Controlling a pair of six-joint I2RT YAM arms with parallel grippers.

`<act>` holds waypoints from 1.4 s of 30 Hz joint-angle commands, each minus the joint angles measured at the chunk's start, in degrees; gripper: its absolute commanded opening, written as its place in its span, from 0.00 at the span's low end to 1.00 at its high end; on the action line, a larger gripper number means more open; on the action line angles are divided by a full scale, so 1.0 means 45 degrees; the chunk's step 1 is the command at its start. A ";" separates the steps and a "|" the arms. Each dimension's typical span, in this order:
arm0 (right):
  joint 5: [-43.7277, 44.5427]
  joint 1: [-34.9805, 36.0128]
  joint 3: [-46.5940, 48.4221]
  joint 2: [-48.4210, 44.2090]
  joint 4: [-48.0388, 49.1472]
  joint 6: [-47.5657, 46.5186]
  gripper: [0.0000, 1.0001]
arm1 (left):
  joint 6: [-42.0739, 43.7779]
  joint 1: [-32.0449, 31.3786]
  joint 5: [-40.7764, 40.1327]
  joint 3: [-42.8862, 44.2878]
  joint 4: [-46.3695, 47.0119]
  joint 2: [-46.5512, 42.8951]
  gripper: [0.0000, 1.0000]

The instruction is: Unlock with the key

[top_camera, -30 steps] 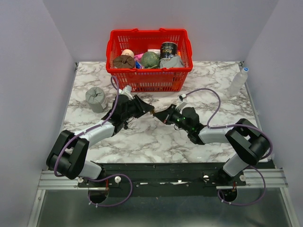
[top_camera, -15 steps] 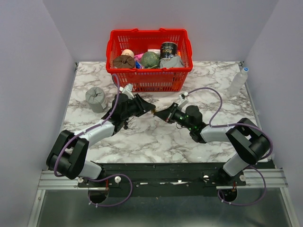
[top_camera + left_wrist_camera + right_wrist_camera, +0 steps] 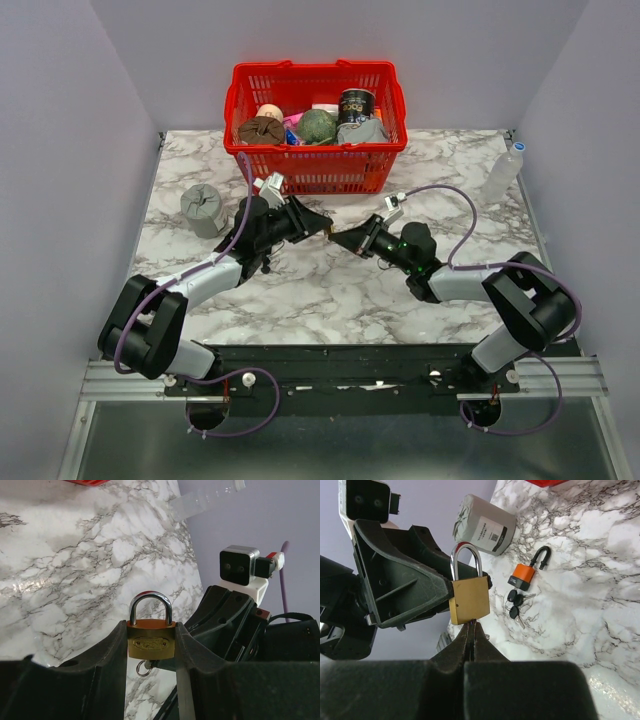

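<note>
My left gripper [image 3: 150, 630] is shut on a small brass padlock [image 3: 151, 640], squeezing its sides, steel shackle closed and pointing away. It holds the padlock above the table's middle [image 3: 326, 232]. My right gripper [image 3: 471, 627] is shut on the key, its tips right against the padlock's underside [image 3: 469, 601]. Of the key, only a bit of metal and a small ring [image 3: 144, 667] show under the padlock in the left wrist view. Its head is hidden between my right fingers. Whether the blade is in the keyhole cannot be told.
An orange-and-black padlock [image 3: 523, 576] lies open on the marble with black-headed keys [image 3: 515, 604] beside it. A grey roll [image 3: 204, 210] stands at the left, a red basket [image 3: 316, 170] of goods at the back, a clear bottle [image 3: 503, 172] at the right.
Both grippers have drifted slightly toward the basket, still joined at the padlock. My right wrist has swung to the right. Both grips are unchanged.
</note>
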 commanded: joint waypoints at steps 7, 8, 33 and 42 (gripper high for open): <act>0.0399 -0.0594 -0.0103 -0.0145 0.1148 0.0505 0.01 | -0.0579 -0.0571 0.2974 0.0072 0.1608 -0.0147 0.00; 0.0360 -0.0633 -0.0122 -0.0145 0.1226 0.0563 0.01 | -0.0579 -0.0591 0.2974 0.0091 0.1667 -0.0147 0.00; 0.0906 0.0069 0.0502 -0.0516 -0.1018 -0.1778 0.17 | 0.1628 -0.0864 0.0748 0.0834 -0.2570 -0.0811 0.00; 0.0906 0.0265 0.0717 -0.0653 -0.1195 -0.2209 0.25 | 0.1667 -0.0864 0.0768 0.0873 -0.2629 -0.0792 0.00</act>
